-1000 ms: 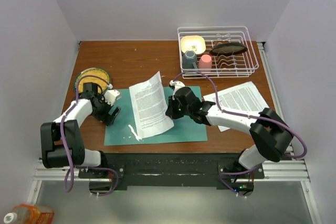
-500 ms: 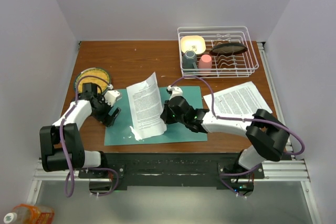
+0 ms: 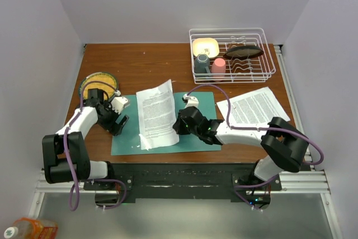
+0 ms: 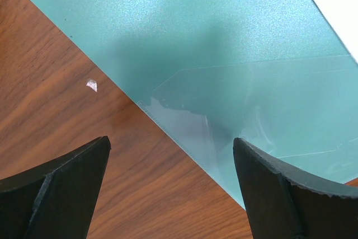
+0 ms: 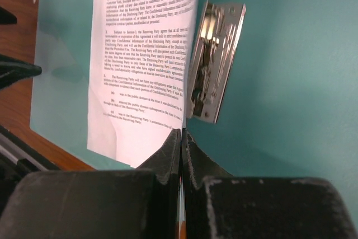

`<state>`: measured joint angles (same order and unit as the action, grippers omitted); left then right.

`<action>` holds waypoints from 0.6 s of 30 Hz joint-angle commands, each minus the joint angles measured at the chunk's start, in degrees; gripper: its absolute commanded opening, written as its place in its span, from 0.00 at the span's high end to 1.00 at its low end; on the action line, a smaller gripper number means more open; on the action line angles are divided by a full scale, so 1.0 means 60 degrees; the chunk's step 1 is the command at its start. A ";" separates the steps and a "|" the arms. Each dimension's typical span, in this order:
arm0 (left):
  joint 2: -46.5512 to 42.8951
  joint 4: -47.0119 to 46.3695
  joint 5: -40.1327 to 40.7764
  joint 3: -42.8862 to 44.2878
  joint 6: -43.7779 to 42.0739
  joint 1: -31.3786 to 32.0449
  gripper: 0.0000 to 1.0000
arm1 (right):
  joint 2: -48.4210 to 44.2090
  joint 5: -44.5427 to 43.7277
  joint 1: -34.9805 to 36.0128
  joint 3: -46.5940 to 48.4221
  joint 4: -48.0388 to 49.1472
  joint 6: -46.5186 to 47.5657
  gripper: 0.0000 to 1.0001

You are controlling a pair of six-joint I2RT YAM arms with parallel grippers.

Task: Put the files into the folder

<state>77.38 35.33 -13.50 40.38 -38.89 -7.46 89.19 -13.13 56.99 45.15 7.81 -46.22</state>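
Observation:
The teal-green folder lies open and flat near the table's front edge. A white printed file sheet lies over its left leaf, its right edge pinched. My right gripper is shut on that edge; in the right wrist view the sheet runs up from the closed fingertips, next to a metal clip on the folder. More printed sheets lie on the table at the right. My left gripper is open at the folder's left edge, straddling bare wood and its corner.
A white wire dish rack with a cup, a pink cup and a dark dish stands at the back right. A yellow-rimmed plate sits at the left beside my left arm. Grey walls close in on both sides.
My right gripper has drawn the sheet leftward and nearer over the folder's left leaf; the sheet lies lower and flatter. The left arm has not moved.

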 commanded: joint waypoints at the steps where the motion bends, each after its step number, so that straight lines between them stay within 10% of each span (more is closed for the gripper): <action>1: -0.0256 -0.0030 -0.0357 0.0271 -0.0315 0.0014 0.03 | -0.0348 -0.0053 0.0432 -0.0390 0.0587 -0.0983 1.00; 18: -0.0080 0.0542 -0.0009 0.0507 -0.1515 -0.0352 0.00 | -0.0011 -0.0523 0.0741 0.0253 0.0236 -0.0151 1.00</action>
<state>77.34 38.00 -15.20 42.98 -43.16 -8.16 88.99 -13.93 61.12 43.20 8.43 -51.46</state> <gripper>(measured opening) 0.996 0.009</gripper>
